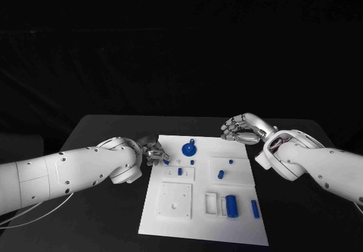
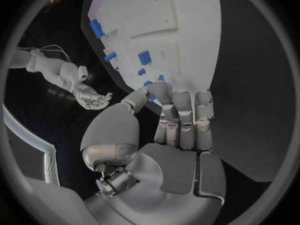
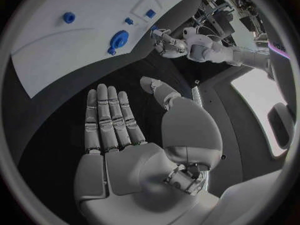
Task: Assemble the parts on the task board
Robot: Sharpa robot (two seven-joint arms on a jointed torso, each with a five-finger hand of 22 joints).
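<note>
Left hand (image 1: 154, 152) sits at the left edge of the white task board (image 1: 174, 220), fingers curled inward beside a small blue part (image 1: 166, 162); it most likely pinches that part. Right hand (image 1: 243, 128) hovers off the board's far right corner, fingers spread and loosely bent, holding nothing. A round blue part (image 1: 189, 149) lies near the board's far edge, between the hands.

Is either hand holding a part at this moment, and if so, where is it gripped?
One part is most likely held. The right hand is flat and spread over the table, off the task board. The left hand reaches the board's edge with a small blue part most likely in its fingers.
</note>
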